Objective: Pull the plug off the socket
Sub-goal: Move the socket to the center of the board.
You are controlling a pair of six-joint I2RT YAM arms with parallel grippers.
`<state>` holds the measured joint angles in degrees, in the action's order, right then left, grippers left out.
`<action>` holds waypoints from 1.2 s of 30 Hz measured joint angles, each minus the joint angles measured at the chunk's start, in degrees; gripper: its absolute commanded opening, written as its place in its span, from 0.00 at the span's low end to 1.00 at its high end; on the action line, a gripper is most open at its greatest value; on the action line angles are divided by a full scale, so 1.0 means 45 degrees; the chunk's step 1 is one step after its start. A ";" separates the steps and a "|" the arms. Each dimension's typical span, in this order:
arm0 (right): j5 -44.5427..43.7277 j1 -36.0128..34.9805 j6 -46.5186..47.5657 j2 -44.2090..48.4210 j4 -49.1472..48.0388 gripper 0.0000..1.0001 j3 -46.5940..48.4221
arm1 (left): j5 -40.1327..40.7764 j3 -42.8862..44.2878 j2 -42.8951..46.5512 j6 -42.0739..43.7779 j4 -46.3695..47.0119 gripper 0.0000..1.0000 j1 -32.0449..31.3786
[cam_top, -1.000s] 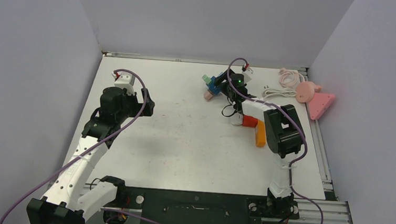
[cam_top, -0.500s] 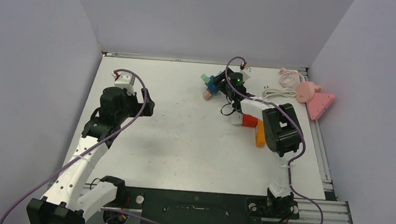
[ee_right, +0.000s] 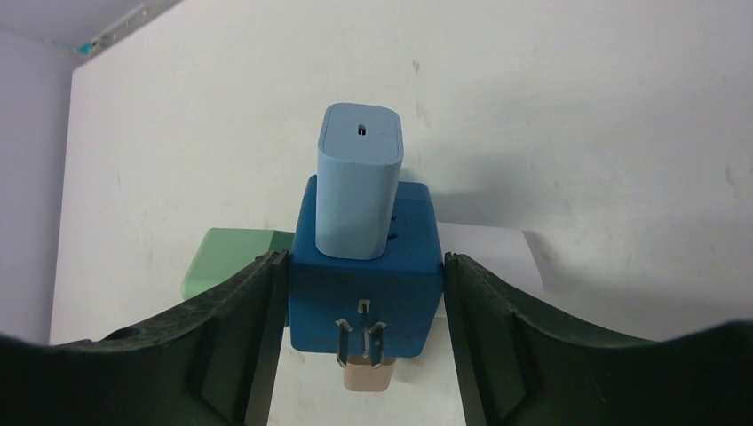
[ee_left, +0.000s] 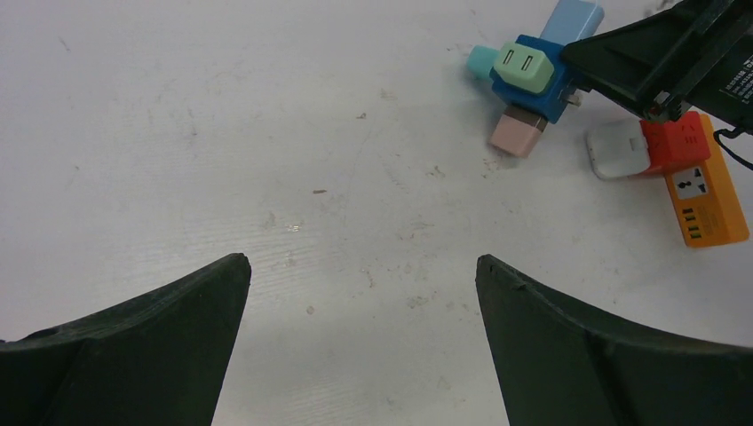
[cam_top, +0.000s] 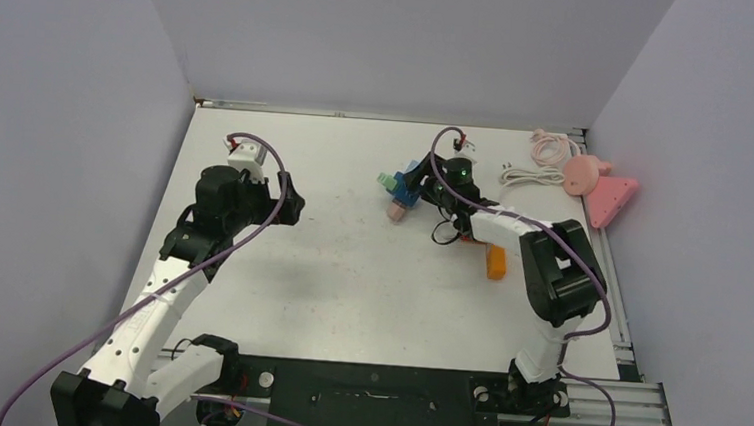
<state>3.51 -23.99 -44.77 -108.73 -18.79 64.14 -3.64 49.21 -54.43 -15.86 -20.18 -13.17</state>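
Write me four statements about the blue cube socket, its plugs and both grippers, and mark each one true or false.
1. The right gripper has its jaws against both sides of the blue cube socket. True.
2. The light blue plug is already out of the cube. False: it is seated in one face of the cube.
3. The left gripper holds the green plug. False: its jaws are wide open and empty, and the green plug is in the cube.
4. A pink plug sits against another face of the cube. True.

Cube socket (ee_right: 364,288) within right gripper (ee_right: 364,259); power strip (cam_top: 495,262) to right.
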 measured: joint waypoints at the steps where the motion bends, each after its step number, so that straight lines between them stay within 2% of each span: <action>1: 0.0175 -0.0078 0.0248 0.0559 0.0102 0.05 -0.0583 | -0.0233 -0.0034 -0.0034 0.0005 0.0073 0.96 -0.0112; 5: 0.0733 -0.0398 0.1234 0.2497 0.0675 0.05 -0.2210 | -0.1054 -0.0194 -0.0185 0.0121 0.0418 0.96 -0.0952; 9: 0.1467 -0.0651 0.2297 0.4090 0.1025 0.05 -0.3264 | -0.1647 -0.0476 -0.0427 0.0631 0.0991 0.96 -0.2569; 13: 0.2166 -0.0787 0.3254 0.4935 0.1005 0.05 -0.3949 | -0.2618 -0.0685 -0.1282 0.0636 0.1661 0.96 -0.3555; 21: 0.2152 -0.1365 0.4158 0.5727 0.0661 0.05 -0.5537 | -0.4901 -0.0117 -0.5362 -0.0942 0.3201 0.97 -0.3599; 26: 0.1967 -0.1559 0.4206 0.5795 0.0287 0.05 -0.5765 | -0.5663 0.0126 -0.6674 -0.1593 0.4158 1.00 -0.3667; 27: 0.1923 -0.1617 0.4216 0.5795 0.0209 0.05 -0.5799 | -0.5780 0.0189 -0.6887 -0.1676 0.4284 0.95 -0.3672; 36: 0.1681 -0.1826 0.4235 0.5795 -0.0413 0.05 -0.6091 | -0.6368 0.0646 -0.8004 -0.1768 0.4585 0.86 -0.3769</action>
<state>11.07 -32.21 -25.71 -82.65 -20.64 36.73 -32.29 52.12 -90.45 -23.81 0.45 -30.13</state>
